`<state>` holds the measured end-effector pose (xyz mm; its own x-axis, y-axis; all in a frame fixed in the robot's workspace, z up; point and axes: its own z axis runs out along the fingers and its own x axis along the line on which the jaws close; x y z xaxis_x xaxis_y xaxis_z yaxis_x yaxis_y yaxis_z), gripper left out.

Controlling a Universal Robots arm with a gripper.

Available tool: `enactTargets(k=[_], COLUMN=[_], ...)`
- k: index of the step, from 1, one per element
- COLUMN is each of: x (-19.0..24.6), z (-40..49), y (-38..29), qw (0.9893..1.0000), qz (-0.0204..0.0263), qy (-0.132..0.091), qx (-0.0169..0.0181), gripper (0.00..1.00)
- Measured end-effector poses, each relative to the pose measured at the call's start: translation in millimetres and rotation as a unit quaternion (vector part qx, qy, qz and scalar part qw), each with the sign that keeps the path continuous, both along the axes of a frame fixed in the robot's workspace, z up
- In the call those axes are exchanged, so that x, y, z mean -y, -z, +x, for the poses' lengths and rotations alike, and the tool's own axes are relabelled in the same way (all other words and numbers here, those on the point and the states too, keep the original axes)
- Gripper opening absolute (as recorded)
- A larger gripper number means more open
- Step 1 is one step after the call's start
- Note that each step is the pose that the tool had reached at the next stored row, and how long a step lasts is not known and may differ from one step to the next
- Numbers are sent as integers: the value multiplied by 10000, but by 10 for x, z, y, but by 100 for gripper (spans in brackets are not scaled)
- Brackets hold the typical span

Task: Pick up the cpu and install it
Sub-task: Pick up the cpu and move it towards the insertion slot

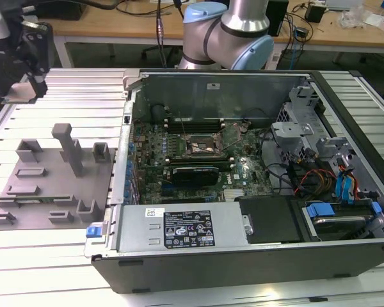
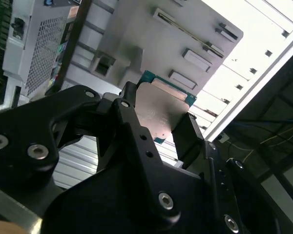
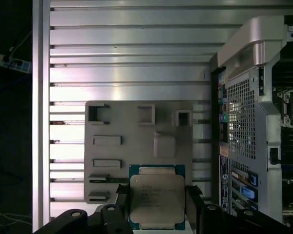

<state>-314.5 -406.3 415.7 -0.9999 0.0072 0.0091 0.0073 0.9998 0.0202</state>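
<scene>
The cpu (image 3: 156,197) is a thin square chip with a pale metal top and a green edge. It sits between the two black fingers of my gripper (image 3: 156,207), which is shut on it by two opposite sides. In the second wrist view the cpu (image 2: 162,105) hangs above the grey fixture plate (image 2: 151,44), with the gripper (image 2: 158,114) clamped around it. In the exterior view the gripper (image 1: 37,61) is high at the far left, apart from the open computer case (image 1: 243,268). The dark cpu socket (image 1: 201,147) lies on the motherboard inside the case.
The grey fixture plate (image 1: 51,185) with upright blocks lies on the slatted aluminium table (image 1: 45,256), on the exterior view's left of the case. Inside the case are a power supply (image 1: 185,227), drive bays (image 1: 336,192) and loose cables. The case's side wall (image 3: 244,122) stands beside the plate.
</scene>
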Motion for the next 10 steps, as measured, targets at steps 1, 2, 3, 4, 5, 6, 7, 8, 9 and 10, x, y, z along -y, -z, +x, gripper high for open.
enactTargets(k=[1,2,3,4,5,6,7,8,9,10], x=[0,0,0,0,1,0,0,0,0,0], z=[50,79,135,183,218,269,308,342,388,416], y=[-1,-1,0,0,0,-1,-1,0,0,0], qw=[10000,10000,10000,10000,10000,10000,10000,10000,10000,10000], qz=[-1,-1,0,0,0,0,0,0,0,0], qy=[0,0,0,0,-1,0,0,0,0,-1], qx=[-1,-1,-1,-2,-2,-3,-3,-3,-3,-3], gripper=[54,54,54,54,54,54,54,54,54,54])
